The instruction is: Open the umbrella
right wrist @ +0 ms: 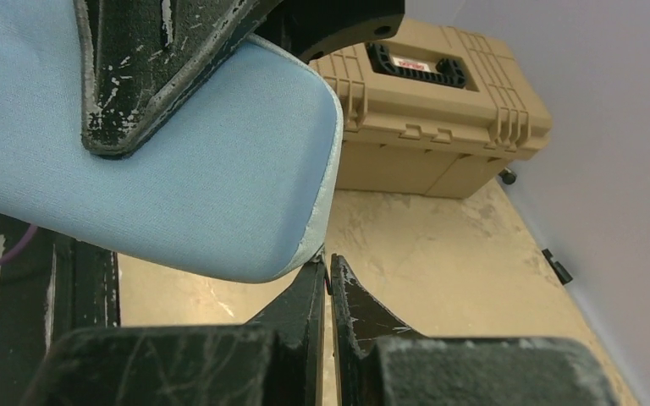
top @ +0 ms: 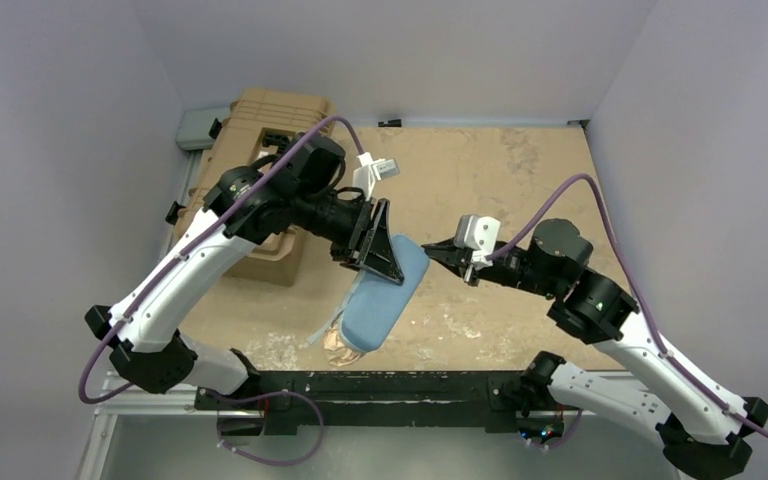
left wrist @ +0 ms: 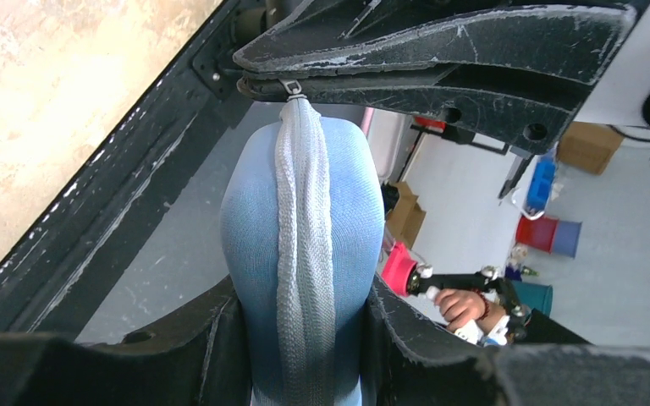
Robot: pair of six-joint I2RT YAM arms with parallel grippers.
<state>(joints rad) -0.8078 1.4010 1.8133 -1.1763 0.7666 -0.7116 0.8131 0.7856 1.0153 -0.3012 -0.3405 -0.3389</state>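
Observation:
A light-blue fabric sleeve (top: 385,300) hangs tilted above the table. My left gripper (top: 384,250) is shut on its upper part, one finger on each side of the zip seam (left wrist: 305,254). My right gripper (top: 438,251) is shut on the small metal zip pull (left wrist: 292,86) at the sleeve's top corner (right wrist: 317,241). The umbrella is almost wholly hidden inside the sleeve; only a bit of pale beige (top: 332,343) pokes out of the sleeve's lower near end. Its shaft and handle are not in view.
A tan ribbed hard case (top: 265,160) with a black handle stands at the back left, behind the left arm; it also shows in the right wrist view (right wrist: 440,110). The black base rail (top: 390,385) runs along the near edge. Grey walls enclose the table.

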